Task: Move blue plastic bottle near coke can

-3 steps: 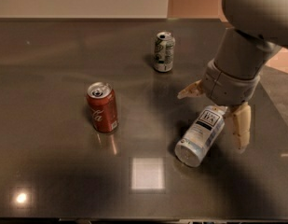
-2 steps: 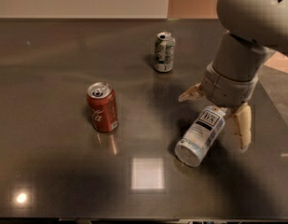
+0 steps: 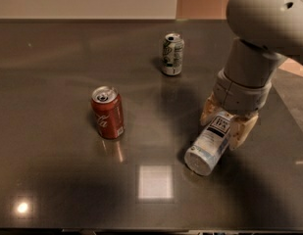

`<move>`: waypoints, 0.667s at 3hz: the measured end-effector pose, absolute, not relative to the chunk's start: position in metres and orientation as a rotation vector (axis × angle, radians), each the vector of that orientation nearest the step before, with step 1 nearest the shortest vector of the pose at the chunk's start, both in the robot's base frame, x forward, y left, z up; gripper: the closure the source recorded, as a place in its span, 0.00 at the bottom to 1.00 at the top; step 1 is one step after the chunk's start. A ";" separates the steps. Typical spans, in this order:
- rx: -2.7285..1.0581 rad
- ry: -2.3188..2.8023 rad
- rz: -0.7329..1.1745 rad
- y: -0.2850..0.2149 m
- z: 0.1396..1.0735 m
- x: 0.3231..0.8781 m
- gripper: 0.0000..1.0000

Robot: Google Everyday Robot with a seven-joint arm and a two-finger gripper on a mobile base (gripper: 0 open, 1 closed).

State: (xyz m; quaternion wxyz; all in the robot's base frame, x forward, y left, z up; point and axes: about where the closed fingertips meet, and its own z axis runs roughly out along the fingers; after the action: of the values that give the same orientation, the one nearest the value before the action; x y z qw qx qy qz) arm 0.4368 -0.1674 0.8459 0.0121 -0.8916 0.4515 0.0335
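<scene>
gripper: the gripper (image 3: 222, 131) sat low at the right of the table (image 3: 53, 58), closing around the lying blue plastic bottle (image 3: 207, 150)
lane to coke can (image 3: 108, 114): open tabletop leftward from the bottle
obstacle: the white-green can (image 3: 172, 54) stood upright further back, well off that lane
front: bare tabletop

Table (image 3: 53, 58), coke can (image 3: 108, 114), 2nd can (image 3: 172, 54), bottle (image 3: 210, 143), gripper (image 3: 224, 124) astride

coke can (image 3: 108, 115): white script, illegible | blue plastic bottle (image 3: 208, 148) label (image 3: 219, 127): dark sq, txt illegible | gripper (image 3: 225, 123) at label
</scene>
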 end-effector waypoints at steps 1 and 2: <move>-2.778 1.451 0.102 -0.163 0.850 0.439 0.64; -2.769 1.425 0.099 -0.144 0.867 0.439 0.87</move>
State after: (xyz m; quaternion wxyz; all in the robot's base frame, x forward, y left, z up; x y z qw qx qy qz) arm 0.4389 -0.1440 0.8672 0.0129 -0.8886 0.4574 0.0318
